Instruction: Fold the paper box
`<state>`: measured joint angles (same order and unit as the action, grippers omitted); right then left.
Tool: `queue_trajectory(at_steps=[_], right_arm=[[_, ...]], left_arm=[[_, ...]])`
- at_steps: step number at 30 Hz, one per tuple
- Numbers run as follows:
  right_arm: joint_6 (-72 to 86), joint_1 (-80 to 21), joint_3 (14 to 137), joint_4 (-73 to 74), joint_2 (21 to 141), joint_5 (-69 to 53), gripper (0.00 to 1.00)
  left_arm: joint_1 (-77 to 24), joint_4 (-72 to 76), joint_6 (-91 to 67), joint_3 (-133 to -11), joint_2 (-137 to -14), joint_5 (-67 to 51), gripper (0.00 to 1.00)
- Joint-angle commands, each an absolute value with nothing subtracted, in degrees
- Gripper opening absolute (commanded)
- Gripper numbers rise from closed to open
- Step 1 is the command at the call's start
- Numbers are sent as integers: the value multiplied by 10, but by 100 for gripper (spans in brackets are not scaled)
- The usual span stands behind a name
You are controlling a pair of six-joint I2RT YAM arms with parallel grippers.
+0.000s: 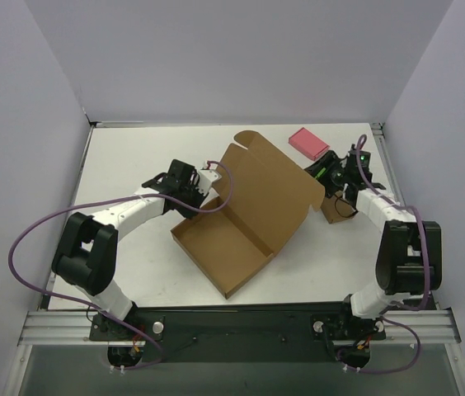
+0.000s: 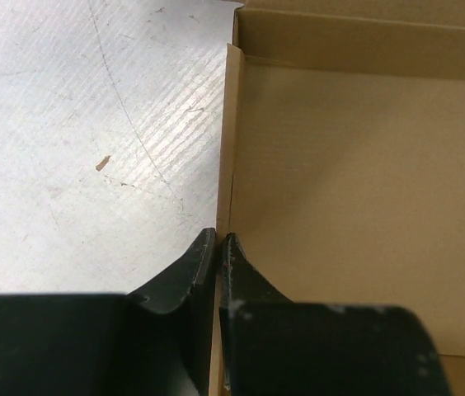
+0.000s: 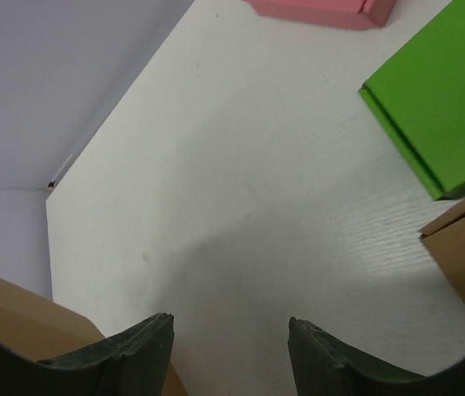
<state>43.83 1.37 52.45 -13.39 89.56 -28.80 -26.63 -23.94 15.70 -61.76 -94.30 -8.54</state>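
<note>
Paper box [image 1: 245,223] wall stands pinched inside the left hand [image 2: 219,241].

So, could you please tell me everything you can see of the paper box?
The paper box is plain brown corrugated cardboard, partly folded: a shallow, empty tray with low walls and a broad lid panel, small tab at its far edge, raised and tilted away from the tray. It lies askew near the middle of the white table. The left gripper is shut on one side wall.
</note>
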Motion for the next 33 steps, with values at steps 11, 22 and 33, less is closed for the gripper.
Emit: queue_trajectory(at_steps=[11, 22, 33], right_arm=[[450, -185, 602, -258, 1074, -413, 43], [610, -235, 552, -526, 1132, -479, 54], [498, -103, 544, -295, 964, -493, 68]], left_arm=[[-283, -267, 153, -616, -969, -94, 0], [-285, -272, 141, -624, -988, -65, 0], [-286, -271, 144, -623, -987, -62, 0]])
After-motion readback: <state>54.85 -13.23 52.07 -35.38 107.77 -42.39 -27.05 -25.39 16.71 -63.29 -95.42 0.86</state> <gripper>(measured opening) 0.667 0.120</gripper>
